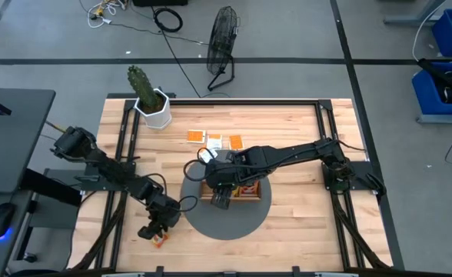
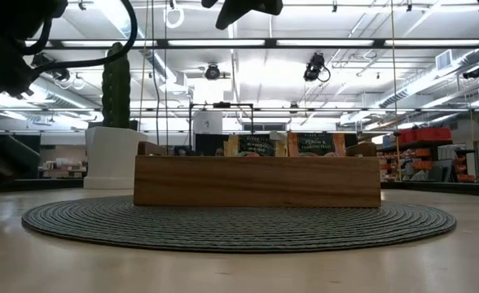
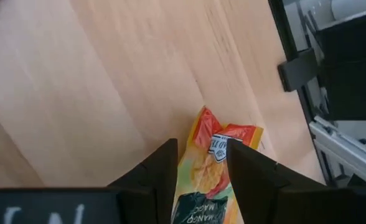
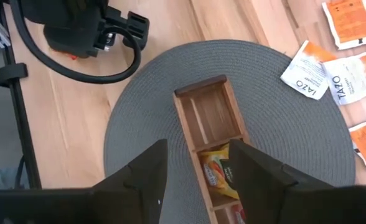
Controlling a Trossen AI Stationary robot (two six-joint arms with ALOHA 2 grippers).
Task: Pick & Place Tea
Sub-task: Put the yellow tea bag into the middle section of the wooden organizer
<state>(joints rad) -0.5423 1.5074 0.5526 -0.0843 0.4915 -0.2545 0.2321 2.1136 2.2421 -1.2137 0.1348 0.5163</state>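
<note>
Far to the left of the wooden tray (image 1: 234, 187), off the round grey mat (image 1: 203, 219), the left gripper (image 3: 201, 165) is low over the table with an orange mango sachet (image 3: 214, 168) between its part-open fingers; I cannot tell if they hold it. I would close firmly before lifting. Above the tray, the right gripper (image 4: 195, 158) waits open. More sachets (image 1: 214, 141) lie just behind the tray, and some are inside.

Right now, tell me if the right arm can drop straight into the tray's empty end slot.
Probably yes. The right claw hangs open above the tray, and that slot shows bare wood with nothing over it.
</note>
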